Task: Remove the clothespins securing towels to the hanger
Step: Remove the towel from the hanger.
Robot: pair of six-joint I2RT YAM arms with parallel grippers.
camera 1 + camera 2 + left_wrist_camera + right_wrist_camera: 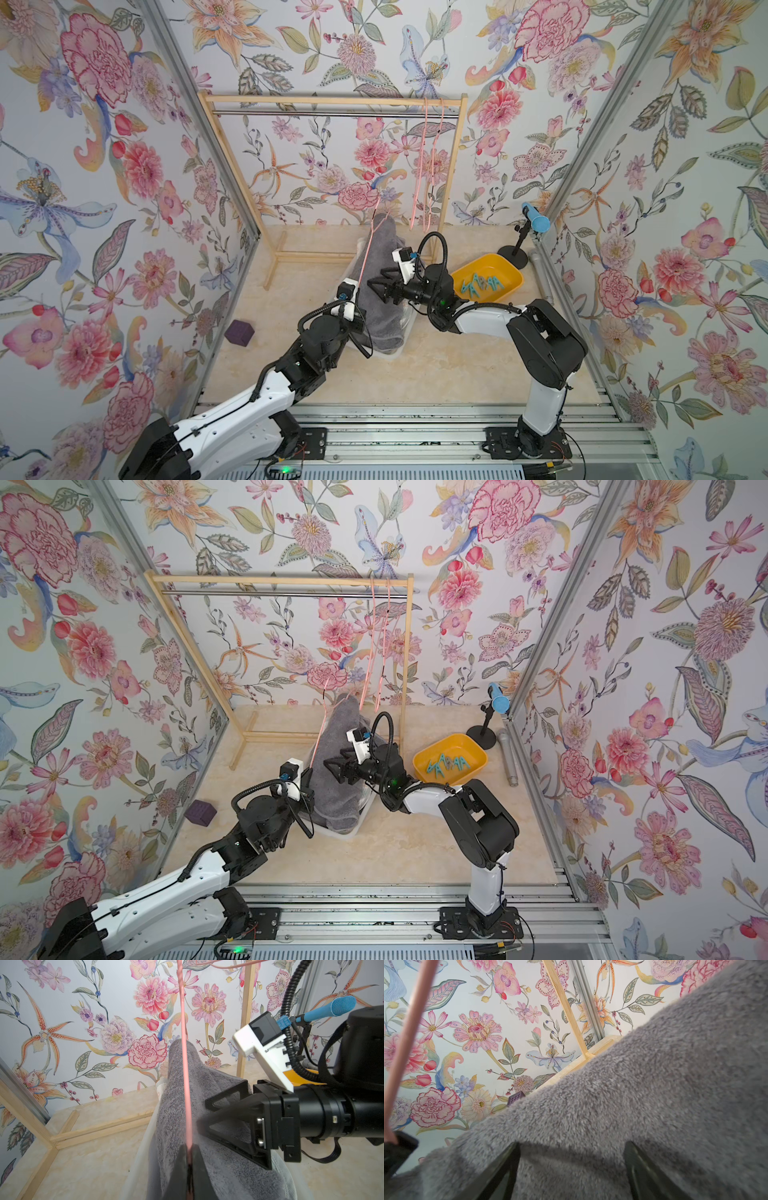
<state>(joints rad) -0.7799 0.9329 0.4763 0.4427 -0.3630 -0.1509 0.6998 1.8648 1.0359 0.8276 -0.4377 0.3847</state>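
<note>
Nearest the left wrist lens, the left gripper point(189, 1148) was clamped fully shut on the wire of the pink hanger point(184, 1043). That wire ran off toward 12 o'clock with the grey towel point(170, 1095) beneath it. At 3 o'clock of the wire the right gripper point(204, 1114) stood spread wide and held nothing. Its tips were at the towel's pile, but I couldn't tell whether they pressed into it.

By my reading the job was nearly finished. In both top views a cluster of teal clothespins point(482, 284) lay in the yellow tray point(486, 259), and two bare hangers point(432, 166) hung on the wooden rack point(332, 99) at 12 o'clock. I saw no pin on the grey towel in any view, though its far fold was hidden, so one could have remained.

From the right gripper the pins sat near at 3 o'clock, behind its wrist. The towel lay directly before its open jaws at 9 o'clock.
</note>
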